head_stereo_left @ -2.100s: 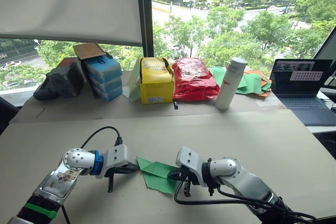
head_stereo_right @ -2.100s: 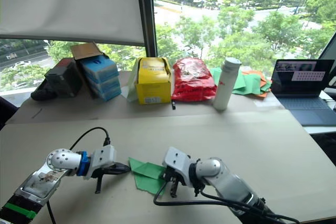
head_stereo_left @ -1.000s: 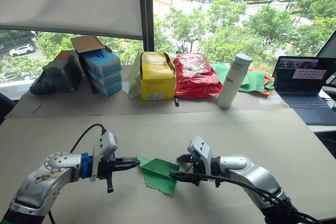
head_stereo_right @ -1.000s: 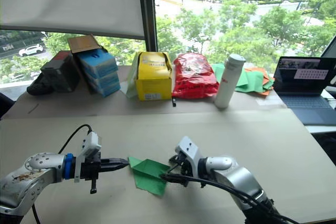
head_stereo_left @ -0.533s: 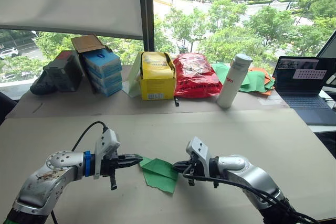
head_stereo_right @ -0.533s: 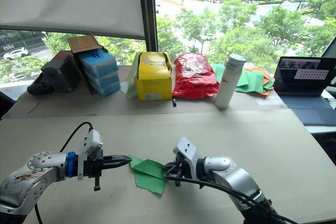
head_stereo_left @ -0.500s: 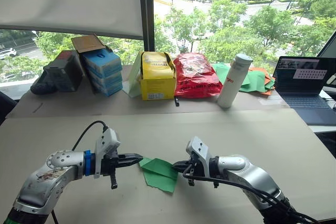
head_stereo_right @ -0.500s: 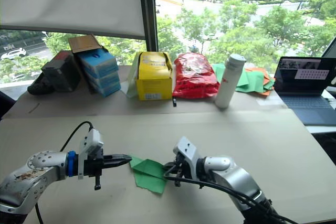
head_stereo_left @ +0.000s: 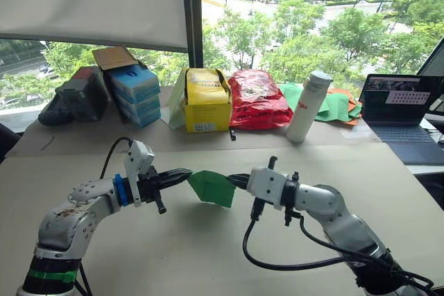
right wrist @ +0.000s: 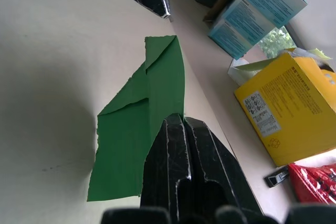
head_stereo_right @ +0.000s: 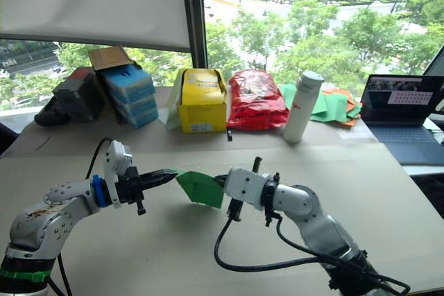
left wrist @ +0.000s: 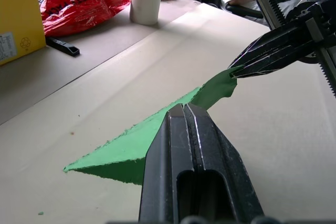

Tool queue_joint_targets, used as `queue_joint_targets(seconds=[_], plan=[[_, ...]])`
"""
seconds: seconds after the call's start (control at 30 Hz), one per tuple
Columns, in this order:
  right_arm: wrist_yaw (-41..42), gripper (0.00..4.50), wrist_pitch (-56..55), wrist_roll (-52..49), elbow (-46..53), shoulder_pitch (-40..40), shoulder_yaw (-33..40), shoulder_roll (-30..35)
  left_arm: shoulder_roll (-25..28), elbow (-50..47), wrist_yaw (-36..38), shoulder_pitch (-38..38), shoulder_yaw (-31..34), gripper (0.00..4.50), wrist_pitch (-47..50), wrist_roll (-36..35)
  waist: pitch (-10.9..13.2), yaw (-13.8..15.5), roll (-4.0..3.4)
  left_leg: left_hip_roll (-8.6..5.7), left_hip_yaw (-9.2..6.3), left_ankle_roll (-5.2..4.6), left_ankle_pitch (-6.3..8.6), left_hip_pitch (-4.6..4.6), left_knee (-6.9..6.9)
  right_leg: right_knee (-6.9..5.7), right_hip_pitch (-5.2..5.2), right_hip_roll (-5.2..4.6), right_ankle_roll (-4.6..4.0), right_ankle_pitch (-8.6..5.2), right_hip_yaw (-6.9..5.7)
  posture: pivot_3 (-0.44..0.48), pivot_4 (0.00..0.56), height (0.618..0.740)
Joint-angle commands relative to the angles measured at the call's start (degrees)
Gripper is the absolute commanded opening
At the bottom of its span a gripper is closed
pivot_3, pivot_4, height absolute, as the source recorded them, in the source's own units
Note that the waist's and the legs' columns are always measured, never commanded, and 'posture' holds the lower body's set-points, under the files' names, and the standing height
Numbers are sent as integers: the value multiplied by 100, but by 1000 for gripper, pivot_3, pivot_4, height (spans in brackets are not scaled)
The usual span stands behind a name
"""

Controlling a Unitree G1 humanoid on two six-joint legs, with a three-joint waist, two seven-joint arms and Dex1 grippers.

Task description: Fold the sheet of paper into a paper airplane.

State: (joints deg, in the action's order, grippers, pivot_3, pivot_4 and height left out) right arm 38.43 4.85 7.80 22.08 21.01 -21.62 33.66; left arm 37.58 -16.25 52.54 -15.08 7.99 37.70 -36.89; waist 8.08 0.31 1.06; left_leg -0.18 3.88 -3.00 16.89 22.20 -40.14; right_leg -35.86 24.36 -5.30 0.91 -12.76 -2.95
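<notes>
So both the left hand (head_stereo_left: pixel 186 173) and right hand (head_stereo_left: pixel 232 180) pinch the sheet of paper (head_stereo_left: pixel 212 188) by opposite ends above the counter (head_stereo_left: pixel 208 254); looks flimsy, easy to tear.

Red lettering on the white bottle (head_stereo_left: pixel 305 107) and the printed label on the yellow box (head_stereo_left: pixel 207 100) are too small to read.

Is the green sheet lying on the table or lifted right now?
Lifted: the sheet of paper hangs above the table, pinched between left pincer and right pincer.

Bright green paper (head_stereo_left: pixel 212 187), black jaws
</notes>
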Motion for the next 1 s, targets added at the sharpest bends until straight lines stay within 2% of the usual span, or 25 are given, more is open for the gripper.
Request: queue_joint_targets(seconds=[0.03, 0.17, 0.43, 0.5, 0.67, 0.8, 1.0], plan=[[-197, 27, -801, 745, -96, -112, -184, 153, 96, -172, 23, -35, 125, 0, 37, -168, 0, -2, 1, 0, 0, 2, -1, 0, -1, -1, 0, 1, 0, 0, 0, 0, 150, 740], [-30, 27, -1273, 1481, -135, -197, -545, 386, 140, -159, -5, -49, 109, 0, 35, -186, 0, -7, 1, 0, 1, 4, -3, -2, -3, -3, -1, 1, -1, 0, 1, 0, 150, 740], [572, 27, -1187, 1387, 134, -425, -691, 340, 200, -146, -2, -40, 12, 0, 11, -166, 1, 1, 2, 1, -1, 3, -2, -3, -14, -5, -7, 1, -1, 0, 1, 0, 150, 740], [479, 27, -1008, 1294, 42, -398, -548, 164, 204, -134, 2, -62, 10, 0, 13, -173, 1, 1, 2, 2, -1, 3, -2, -9, -14, -9, -10, 1, -1, 0, 2, 0, 150, 740], [580, 27, 262, 348, 127, -99, 107, -545, 194, -142, -21, -84, 9, 0, 23, -193, 1, -6, 2, 4, -1, 5, -3, -10, -14, -16, -8, 3, -3, 0, 7, 0, 150, 740], [637, 27, 941, -49, -285, 408, 671, -601, 159, -144, -56, -101, 9, 0, 25, -214, 1, 11, 2, 2, -1, 2, -2, -9, -16, -14, -9, 0, -2, 0, 5, 0, 150, 740], [705, 27, -143, 130, -259, 584, 519, -330, 150, -194, -50, -79, 4, 0, 71, -277, 1, 17, 2, 1, -3, 1, 0, -4, -13, -10, -4, 2, -3, 0, 5, 0, 150, 740]])
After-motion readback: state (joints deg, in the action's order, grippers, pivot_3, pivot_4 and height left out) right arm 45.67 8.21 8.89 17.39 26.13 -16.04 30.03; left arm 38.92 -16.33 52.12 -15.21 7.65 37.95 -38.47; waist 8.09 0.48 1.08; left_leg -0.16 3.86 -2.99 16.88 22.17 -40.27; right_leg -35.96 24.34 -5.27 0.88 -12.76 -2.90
